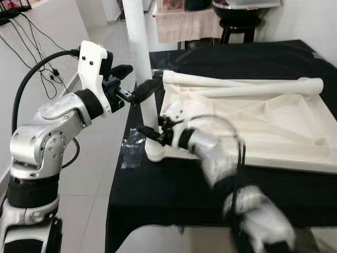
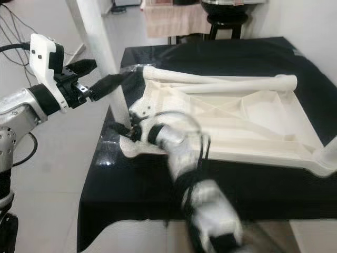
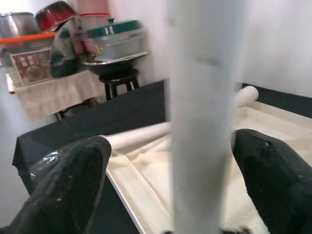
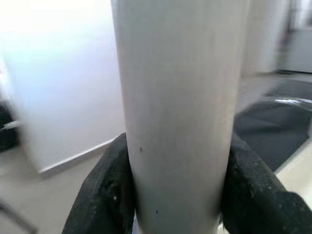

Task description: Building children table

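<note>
A white children's table top (image 1: 274, 124) lies upside down on the black-covered table (image 1: 174, 184). One white leg (image 1: 140, 58) stands upright in its near left corner. My left gripper (image 1: 138, 79) is open, its two fingers (image 3: 63, 185) on either side of the leg (image 3: 204, 112) at mid height without touching it. My right gripper (image 1: 152, 132) is shut on the leg (image 4: 175, 107) low down near its base, with the fingers (image 4: 105, 190) pressed on both sides. Two more loose legs (image 1: 237, 84) lie across the far side of the top. The right arm looks blurred.
The upright leg stands at the black table's left edge, with tiled floor (image 1: 95, 158) beyond. At the back stand a black stool (image 1: 239, 23) with pots and a cloth-covered stand (image 1: 184, 23). Cables (image 1: 31, 37) trail along the white wall at left.
</note>
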Robot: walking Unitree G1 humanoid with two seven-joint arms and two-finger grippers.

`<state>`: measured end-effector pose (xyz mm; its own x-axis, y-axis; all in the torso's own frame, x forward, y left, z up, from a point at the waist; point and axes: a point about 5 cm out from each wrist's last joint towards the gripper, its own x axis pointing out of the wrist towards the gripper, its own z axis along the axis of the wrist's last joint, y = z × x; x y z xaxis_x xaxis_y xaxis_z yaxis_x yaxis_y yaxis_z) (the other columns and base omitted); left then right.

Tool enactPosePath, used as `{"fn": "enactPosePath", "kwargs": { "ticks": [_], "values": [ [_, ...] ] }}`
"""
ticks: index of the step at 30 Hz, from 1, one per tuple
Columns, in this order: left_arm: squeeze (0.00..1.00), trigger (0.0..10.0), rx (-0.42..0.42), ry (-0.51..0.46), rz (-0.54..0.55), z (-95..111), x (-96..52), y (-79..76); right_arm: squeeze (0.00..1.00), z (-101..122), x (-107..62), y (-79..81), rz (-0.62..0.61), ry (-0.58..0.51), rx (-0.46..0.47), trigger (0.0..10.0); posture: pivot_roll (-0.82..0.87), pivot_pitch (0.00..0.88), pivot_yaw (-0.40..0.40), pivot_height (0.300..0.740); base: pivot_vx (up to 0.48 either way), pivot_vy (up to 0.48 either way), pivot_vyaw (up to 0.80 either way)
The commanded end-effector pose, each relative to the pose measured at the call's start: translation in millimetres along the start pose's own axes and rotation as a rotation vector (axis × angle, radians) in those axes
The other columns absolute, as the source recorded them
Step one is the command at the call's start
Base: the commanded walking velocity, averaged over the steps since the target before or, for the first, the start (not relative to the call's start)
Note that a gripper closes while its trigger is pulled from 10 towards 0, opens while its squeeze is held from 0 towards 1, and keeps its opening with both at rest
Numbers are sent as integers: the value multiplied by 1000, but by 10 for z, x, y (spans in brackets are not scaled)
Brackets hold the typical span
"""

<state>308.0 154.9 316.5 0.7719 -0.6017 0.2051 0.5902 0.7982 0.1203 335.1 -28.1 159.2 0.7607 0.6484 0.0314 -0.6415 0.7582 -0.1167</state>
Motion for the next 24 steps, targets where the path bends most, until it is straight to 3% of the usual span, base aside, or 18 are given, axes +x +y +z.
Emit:
{"fn": "enactPosePath", "kwargs": {
  "ticks": [1,2,3,17,19,24],
  "values": [
    [1000,10000,4,4,12,-12,0,17,0,-248,-76,120,-3,128,14,0,-2,79,53,740,0,0,0],
    [1000,10000,4,4,12,-12,0,17,0,-248,-76,120,-3,128,14,0,-2,79,53,740,0,0,0],
    [0,10000,11,13,0,-28,22,-2,0,-253,-43,179,23,113,22,0,5,77,48,740,0,0,0],
    [0,10000,16,34,-8,-72,7,-15,0,-176,53,163,24,68,14,0,-4,74,49,740,0,0,0],
    [0,0,20,33,-20,-67,11,-12,0,-92,72,192,53,45,4,0,-9,64,47,740,0,0,0],
    [0,0,21,28,-28,-57,18,-12,0,-16,45,241,42,46,-3,0,-9,64,47,740,0,0,0]
  ]
}}
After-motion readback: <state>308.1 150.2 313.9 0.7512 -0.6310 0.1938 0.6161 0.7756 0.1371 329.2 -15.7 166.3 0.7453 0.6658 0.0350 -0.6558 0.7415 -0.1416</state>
